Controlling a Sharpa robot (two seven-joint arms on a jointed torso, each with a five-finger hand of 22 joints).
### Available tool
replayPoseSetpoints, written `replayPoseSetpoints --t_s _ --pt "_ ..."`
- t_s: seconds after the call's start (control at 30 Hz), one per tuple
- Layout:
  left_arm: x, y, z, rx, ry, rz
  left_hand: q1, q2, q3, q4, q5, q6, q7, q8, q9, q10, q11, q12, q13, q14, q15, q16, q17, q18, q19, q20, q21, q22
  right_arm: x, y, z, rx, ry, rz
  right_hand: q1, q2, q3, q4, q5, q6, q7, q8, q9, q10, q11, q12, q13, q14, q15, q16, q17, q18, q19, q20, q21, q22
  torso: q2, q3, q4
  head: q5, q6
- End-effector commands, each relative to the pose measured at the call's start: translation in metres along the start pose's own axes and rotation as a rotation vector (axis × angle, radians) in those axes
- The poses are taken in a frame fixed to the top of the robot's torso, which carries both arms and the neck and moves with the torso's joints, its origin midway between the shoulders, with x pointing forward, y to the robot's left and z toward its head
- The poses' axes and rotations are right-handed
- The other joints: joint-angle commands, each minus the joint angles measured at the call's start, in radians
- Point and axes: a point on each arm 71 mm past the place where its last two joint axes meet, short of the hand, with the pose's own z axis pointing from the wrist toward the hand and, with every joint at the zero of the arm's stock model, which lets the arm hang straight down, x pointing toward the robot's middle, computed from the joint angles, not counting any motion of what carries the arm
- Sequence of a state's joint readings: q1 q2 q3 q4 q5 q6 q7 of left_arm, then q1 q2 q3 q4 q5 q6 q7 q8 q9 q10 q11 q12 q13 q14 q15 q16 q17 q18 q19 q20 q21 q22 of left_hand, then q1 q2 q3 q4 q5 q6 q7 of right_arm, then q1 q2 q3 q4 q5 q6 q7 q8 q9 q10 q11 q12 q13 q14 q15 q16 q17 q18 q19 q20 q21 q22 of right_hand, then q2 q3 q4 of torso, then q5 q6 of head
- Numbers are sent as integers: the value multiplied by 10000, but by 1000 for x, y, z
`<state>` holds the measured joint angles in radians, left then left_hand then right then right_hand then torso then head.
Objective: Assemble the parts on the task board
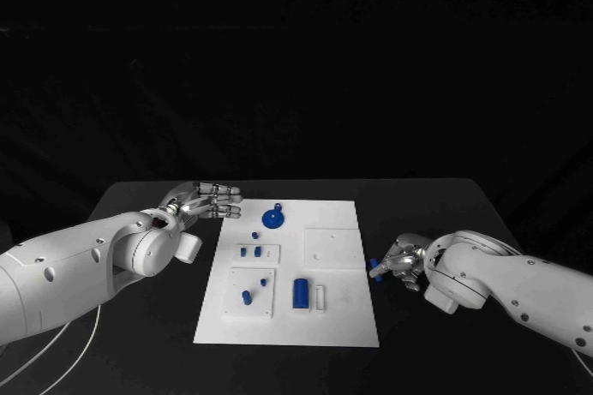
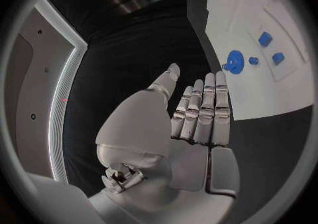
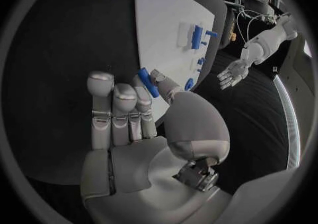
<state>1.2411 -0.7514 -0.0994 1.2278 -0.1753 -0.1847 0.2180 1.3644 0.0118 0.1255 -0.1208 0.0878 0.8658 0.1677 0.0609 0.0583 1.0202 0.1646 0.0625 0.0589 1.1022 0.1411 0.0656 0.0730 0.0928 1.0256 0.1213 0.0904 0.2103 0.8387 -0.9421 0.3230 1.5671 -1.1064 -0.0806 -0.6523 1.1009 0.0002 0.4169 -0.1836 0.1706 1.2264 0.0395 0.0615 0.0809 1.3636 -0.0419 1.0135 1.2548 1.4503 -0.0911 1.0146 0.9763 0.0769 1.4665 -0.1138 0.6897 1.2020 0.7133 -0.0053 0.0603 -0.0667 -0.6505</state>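
Observation:
The white task board [image 1: 333,318] lies in the middle of the black table. On it are a round blue part [image 1: 273,216], two small blue blocks [image 1: 251,252] and a long blue part [image 1: 301,292]. My right hand [image 1: 398,263] is at the board's right edge and pinches a small blue part [image 1: 374,264] between thumb and a finger; the right wrist view shows this part [image 3: 147,82] at the fingertips of the right hand [image 3: 142,128]. My left hand [image 1: 207,200] hovers off the board's far left corner, fingers straight and side by side, thumb apart, holding nothing [image 2: 199,112].
More small blue pieces sit in the board's near-left plate [image 1: 246,298]. A square white recess [image 1: 332,247] lies on the board just left of my right hand. Black table surface [image 1: 445,215] surrounds the board on all sides.

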Motion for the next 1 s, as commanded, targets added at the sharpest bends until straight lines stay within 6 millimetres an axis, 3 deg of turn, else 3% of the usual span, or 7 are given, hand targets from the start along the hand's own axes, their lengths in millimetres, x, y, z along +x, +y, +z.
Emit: replayPoseSetpoints --t_s 0.03,0.23,0.4,0.63,1.0 --pt "3 -1 0 63 170 -68 -58 31 -13 53 -37 -54 2 -9 -9 -69 -22 28 -1 -70 15 -21 16 -54 38 22 64 -11 -1 6 -3 -303 25 500 -73 2 -84 20 41 64 12 24 27 31 -17 51 9 1 -44 4 -16 -91 490 -34 61 16 12 10 18 -10 -4" --pt "3 -1 0 61 162 -66 -58 31 -13 53 -37 -54 2 -9 -9 -69 -22 28 -1 -70 15 -21 16 -54 38 22 64 -11 2 15 -9 -525 250 560 -75 2 -154 23 69 84 3 24 11 31 -23 43 6 -2 -49 -4 -30 -97 490 -41 53 20 13 10 22 7 -22" --pt "5 -1 0 73 217 -79 -20 46 -39 67 -25 -20 11 7 -4 -77 -19 29 -1 -74 15 -21 17 -52 41 23 68 -59 10 24 -11 -618 677 572 -50 33 -320 44 64 98 -7 24 -8 31 -21 39 6 -2 -43 10 -26 -111 487 -36 56 42 13 -12 30 27 -61" --pt "7 -2 1 98 246 -86 -20 46 -39 67 -25 -20 11 7 -4 -77 -19 29 -1 -74 15 -21 17 -52 41 23 68 -59 25 34 -10 -725 1097 488 -38 77 -401 51 105 102 -10 23 -15 38 -23 57 18 3 -42 34 -8 -116 492 -36 75 68 10 4 22 123 -129" --pt "12 -3 1 139 381 -118 -19 53 -37 58 -26 126 40 15 1 -69 -20 29 0 -69 12 -20 16 -52 43 20 74 -81 57 47 -5 -832 1543 -11 -75 100 -511 86 99 113 -15 23 -19 22 -26 33 10 -5 -36 26 -13 -130 485 -29 83 91 15 16 14 104 -144"
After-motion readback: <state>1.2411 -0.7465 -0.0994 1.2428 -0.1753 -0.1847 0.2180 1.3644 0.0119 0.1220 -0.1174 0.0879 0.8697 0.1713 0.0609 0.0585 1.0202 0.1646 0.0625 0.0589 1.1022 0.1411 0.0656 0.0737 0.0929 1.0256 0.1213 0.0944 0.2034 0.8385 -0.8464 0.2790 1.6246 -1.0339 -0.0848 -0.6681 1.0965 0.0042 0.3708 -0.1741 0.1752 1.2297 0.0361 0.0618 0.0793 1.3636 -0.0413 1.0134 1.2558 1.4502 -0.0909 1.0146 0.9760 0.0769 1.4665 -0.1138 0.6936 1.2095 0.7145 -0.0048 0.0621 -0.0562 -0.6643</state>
